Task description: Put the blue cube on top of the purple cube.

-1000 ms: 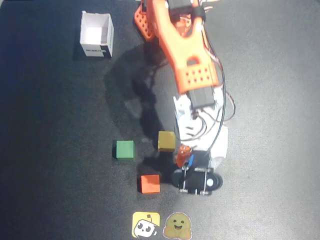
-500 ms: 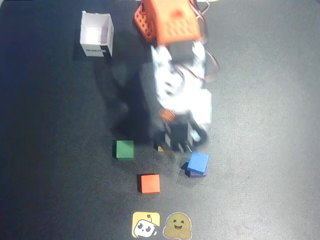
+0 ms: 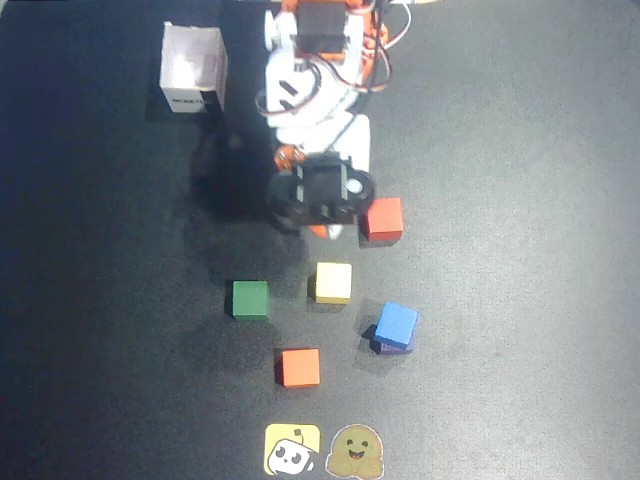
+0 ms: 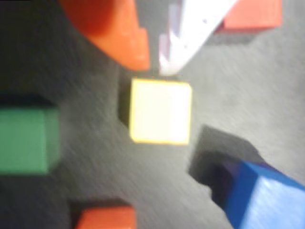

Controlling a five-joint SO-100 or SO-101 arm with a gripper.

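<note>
The blue cube (image 3: 397, 322) sits tilted on top of the purple cube (image 3: 392, 348), of which only a dark edge shows below it. In the wrist view the blue cube (image 4: 267, 200) is at the bottom right, with the purple cube (image 4: 228, 174) dark beneath its left side. My gripper (image 3: 328, 231) hangs above the mat, up and to the left of the stack and well apart from it. In the wrist view the gripper (image 4: 155, 67) has its orange and white fingers almost together with nothing between them, just above the yellow cube (image 4: 160, 111).
A yellow cube (image 3: 333, 282), green cube (image 3: 250, 298), orange cube (image 3: 300, 367) and red cube (image 3: 382, 218) lie on the dark mat. A white open box (image 3: 193, 68) stands at the upper left. Two stickers (image 3: 292, 450) lie at the bottom edge.
</note>
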